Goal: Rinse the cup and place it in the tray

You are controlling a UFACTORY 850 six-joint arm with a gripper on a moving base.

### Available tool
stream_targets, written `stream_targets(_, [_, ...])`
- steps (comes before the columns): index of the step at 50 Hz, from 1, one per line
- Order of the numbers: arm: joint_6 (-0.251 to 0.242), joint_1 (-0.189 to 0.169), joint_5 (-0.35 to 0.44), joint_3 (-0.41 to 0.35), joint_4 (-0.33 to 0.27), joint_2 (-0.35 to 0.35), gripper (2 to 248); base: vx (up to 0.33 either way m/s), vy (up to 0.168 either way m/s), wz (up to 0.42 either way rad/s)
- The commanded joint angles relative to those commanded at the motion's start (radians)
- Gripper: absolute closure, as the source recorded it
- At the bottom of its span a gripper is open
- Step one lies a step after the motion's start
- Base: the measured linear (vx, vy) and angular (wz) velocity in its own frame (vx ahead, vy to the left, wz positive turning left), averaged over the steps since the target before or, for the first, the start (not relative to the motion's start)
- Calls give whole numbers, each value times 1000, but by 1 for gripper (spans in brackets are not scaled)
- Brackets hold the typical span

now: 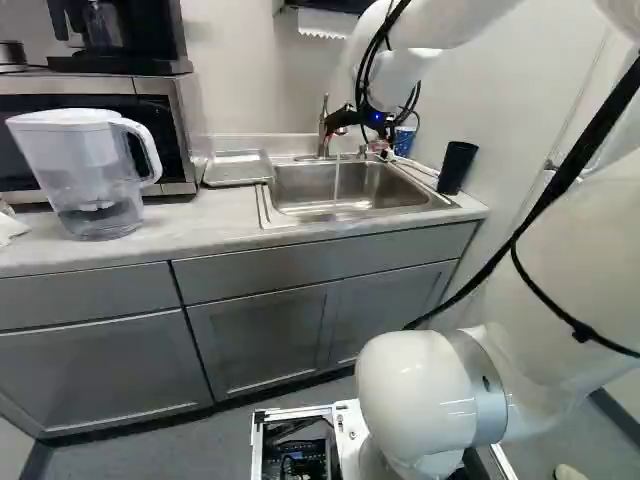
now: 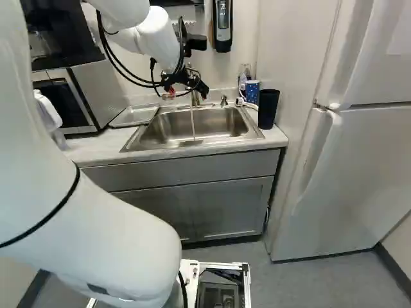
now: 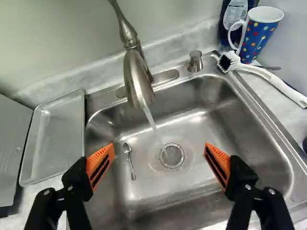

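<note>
The gripper (image 1: 362,142) is held released, fingers spread, above the sink (image 3: 216,98). With the wall (image 3: 57,38) behind the faucet (image 3: 136,79) taken as twelve o'clock, the spotted cup (image 3: 261,38) is seen at the sink's two, the tray (image 3: 57,139) near its ten. Water (image 3: 150,117) is being run.

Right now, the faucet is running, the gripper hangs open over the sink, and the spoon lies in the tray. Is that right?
The wrist view shows the spoon in the sink, beside the drain, not in the tray. The running faucet and open gripper are right.
</note>
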State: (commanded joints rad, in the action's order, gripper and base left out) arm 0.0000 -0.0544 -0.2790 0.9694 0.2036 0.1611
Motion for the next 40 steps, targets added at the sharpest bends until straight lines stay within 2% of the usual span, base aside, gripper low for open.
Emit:
stream_targets(19, [0, -36, 67, 2, 70, -3, 3, 0, 0, 0])
stream_targets(40, [0, -52, 156, 4, 147, -5, 3, 0, 0, 0])
